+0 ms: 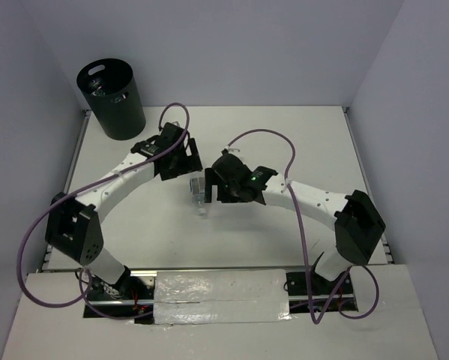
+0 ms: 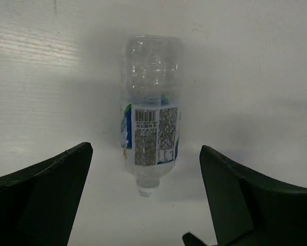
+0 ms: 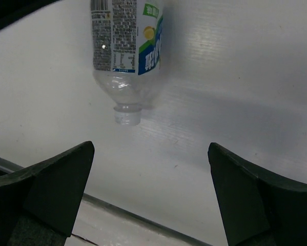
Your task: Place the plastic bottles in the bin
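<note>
At the near edge, a strip of silvery tape is laid between the two arm bases. The white bench is marked with fine parallel ridges and is edged by a thin rail. One plastic bottle is laid on its side at mid-bench, neck toward the near edge and barcode label facing up. The left gripper is held wide open, and the bottle is framed between its fingers, untouched. The right gripper is likewise open, with the bottle just beyond it. The black bin is positioned at the far left corner. The bench is enclosed on three sides by plain pale walls.
</note>
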